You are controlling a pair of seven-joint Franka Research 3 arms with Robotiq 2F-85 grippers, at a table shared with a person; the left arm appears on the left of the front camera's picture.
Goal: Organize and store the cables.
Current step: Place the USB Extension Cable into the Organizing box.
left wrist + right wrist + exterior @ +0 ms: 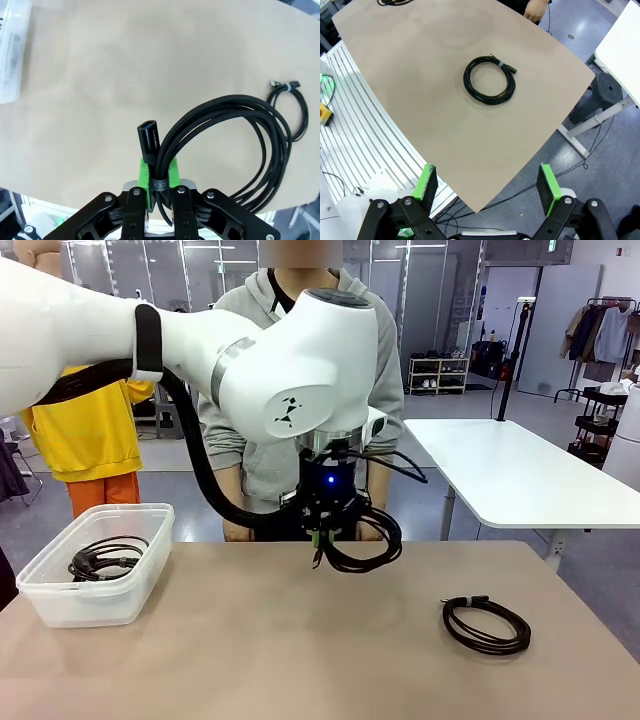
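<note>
On the table's near right a loose cable (486,624) lies coiled, the right gripper (486,172) looking down on it, spread wide and empty; leftward, a clear bin (70,605) holds another coil (105,558); mid-table, the left gripper (159,167) clenches a hanging coil (235,140) at its banded neck, probably the best hold, the cord looking light and floppy; from the front, that gripper partly hides its loops.

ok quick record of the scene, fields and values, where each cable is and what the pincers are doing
left pincer: shut on a coiled black braided cable, held above the tan table
right pincer: open, holding nothing
stored: one black cord coil inside the clear plastic tub, robot's left
left out: one black cable coil flat on the table, robot's right
</note>
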